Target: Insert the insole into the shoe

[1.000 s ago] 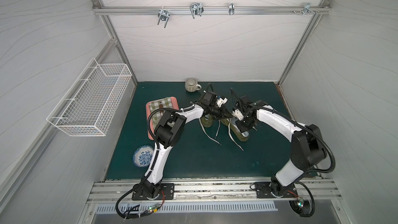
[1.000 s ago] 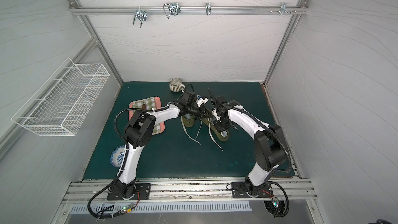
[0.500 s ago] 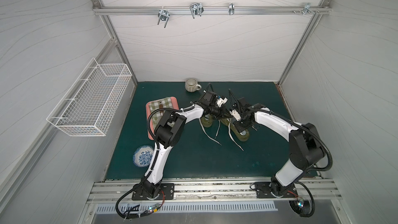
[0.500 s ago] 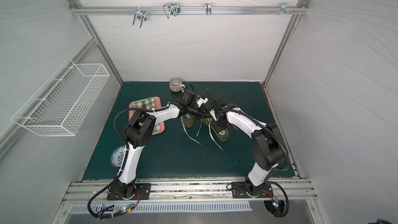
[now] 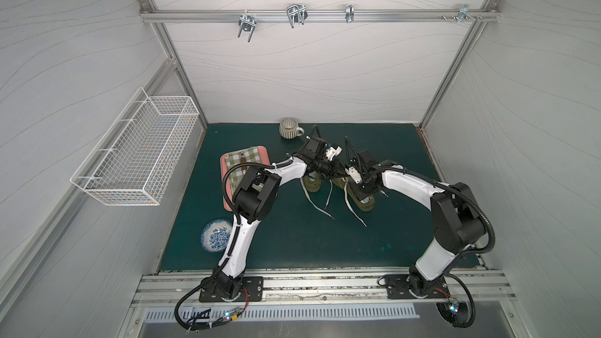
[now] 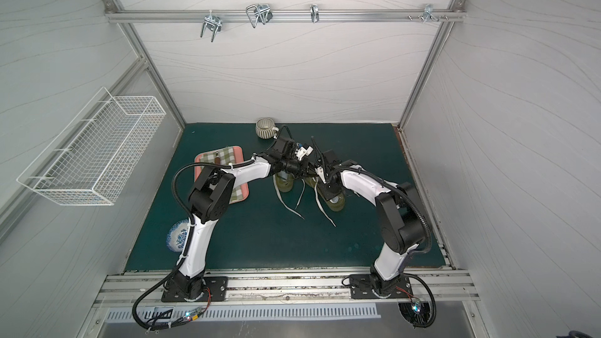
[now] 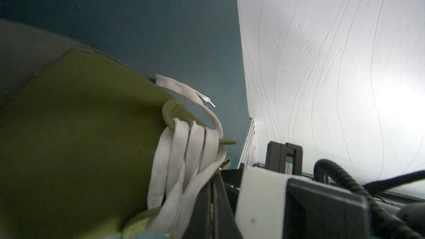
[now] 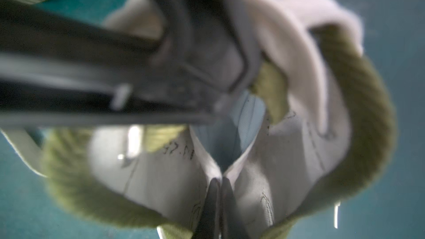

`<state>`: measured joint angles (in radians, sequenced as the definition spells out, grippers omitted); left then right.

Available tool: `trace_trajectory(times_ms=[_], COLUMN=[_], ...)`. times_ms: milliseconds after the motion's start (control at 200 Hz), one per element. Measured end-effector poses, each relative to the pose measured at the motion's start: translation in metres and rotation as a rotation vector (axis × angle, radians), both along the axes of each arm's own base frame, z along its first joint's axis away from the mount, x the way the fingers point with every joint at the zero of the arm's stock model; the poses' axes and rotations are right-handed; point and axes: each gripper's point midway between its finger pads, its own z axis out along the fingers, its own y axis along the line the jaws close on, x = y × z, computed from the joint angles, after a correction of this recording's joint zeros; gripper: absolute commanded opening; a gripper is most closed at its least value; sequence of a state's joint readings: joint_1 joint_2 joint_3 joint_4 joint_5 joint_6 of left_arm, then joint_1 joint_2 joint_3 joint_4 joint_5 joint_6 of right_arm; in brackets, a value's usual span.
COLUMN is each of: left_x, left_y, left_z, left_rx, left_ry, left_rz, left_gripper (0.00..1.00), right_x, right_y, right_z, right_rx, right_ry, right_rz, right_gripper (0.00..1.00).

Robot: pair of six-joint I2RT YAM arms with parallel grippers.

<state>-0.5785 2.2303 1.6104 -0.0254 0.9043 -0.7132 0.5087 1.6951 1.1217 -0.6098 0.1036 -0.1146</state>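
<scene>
Together, two robot arms are leaning in over the right-hand olive shoe [image 5: 366, 204] of a pair that is sitting toward the back of the dark green mat [image 5: 292, 238], as both top views show. Its partner, the second olive shoe [image 5: 313, 185], is standing just beside it, and white laces [image 5: 320, 204] are trailing loose across the mat in front of both. The left gripper [image 7: 213, 180] is sitting at the shoe's laced throat with its jaws pressed together, flat laces draping over them; the left wrist view is not showing exactly what they are catching. The right gripper [image 8: 218, 187] is poking into the shoe's opening from the heel side, jaws all but pressed together and pinching the insole [image 8: 241, 123]. The insole is sitting inside the opening, folded into a V, its light-blue face showing in the fold and its pale underside, marked with dark writing, spreading out toward the fuzzy olive collar. How far it is reaching toward the toe is hidden, and the right wrist view is blurred. Elsewhere, a striped mug [image 5: 288, 128] is standing near the back wall, a pink tray [image 5: 222, 164] is lying under a checked cloth on the left, and a blue-patterned plate [image 5: 216, 238] is resting near the left arm's base.
</scene>
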Motion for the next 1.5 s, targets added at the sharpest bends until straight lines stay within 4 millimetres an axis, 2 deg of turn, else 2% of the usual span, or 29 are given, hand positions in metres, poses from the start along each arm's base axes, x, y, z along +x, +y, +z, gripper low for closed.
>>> trace_trajectory(times_ms=[95,280,575,695,845,925,1000,1085,1235,1290,1400,1500], left_x=[0.0,-0.002,-0.006,-0.007,-0.007,-0.007,-0.006,-0.006,-0.007,-0.007,-0.007,-0.006], left_y=[0.0,-0.002,-0.005,-0.005,-0.005,-0.005,-0.005,-0.005,-0.005,-0.005,-0.005,-0.005], left_z=[0.0,0.001,0.0,0.0,0.0,0.0,0.0,-0.001,-0.001,-0.001,-0.001,-0.001], left_rx=[0.0,-0.007,-0.01,-0.01,-0.009,-0.01,-0.01,-0.009,-0.009,-0.009,-0.009,-0.009], left_ry=[0.001,-0.001,0.002,0.003,0.003,0.003,0.002,0.001,0.001,0.0,0.0,-0.003], left_rz=[-0.001,-0.007,-0.018,-0.018,-0.018,-0.018,-0.018,-0.019,-0.019,-0.019,-0.019,-0.02], left_gripper=[0.0,0.0,0.0,0.0,0.0,0.0,0.0,0.0,0.0,0.0,0.0,0.0], right_x=[-0.001,-0.007,-0.02,-0.021,-0.027,-0.03,-0.033,-0.036,-0.043,-0.046,-0.051,-0.047], right_y=[-0.001,-0.003,-0.008,-0.009,-0.013,-0.014,-0.016,-0.017,-0.017,-0.015,-0.013,-0.017], right_z=[0.0,0.006,0.017,0.019,0.032,0.042,0.052,0.063,0.069,0.068,0.055,0.022], right_rx=[-0.004,-0.013,-0.038,-0.041,-0.033,-0.022,-0.011,0.001,0.037,0.054,0.091,0.138], right_ry=[-0.004,-0.019,-0.015,-0.01,-0.016,-0.028,-0.037,-0.045,-0.026,-0.013,0.028,0.124], right_rz=[-0.007,-0.028,-0.043,-0.047,-0.064,-0.071,-0.081,-0.097,-0.141,-0.156,-0.201,-0.297], right_gripper=[0.22,0.4,0.6,0.71,0.78,0.79,0.75,0.62,0.28,0.22,0.2,0.12])
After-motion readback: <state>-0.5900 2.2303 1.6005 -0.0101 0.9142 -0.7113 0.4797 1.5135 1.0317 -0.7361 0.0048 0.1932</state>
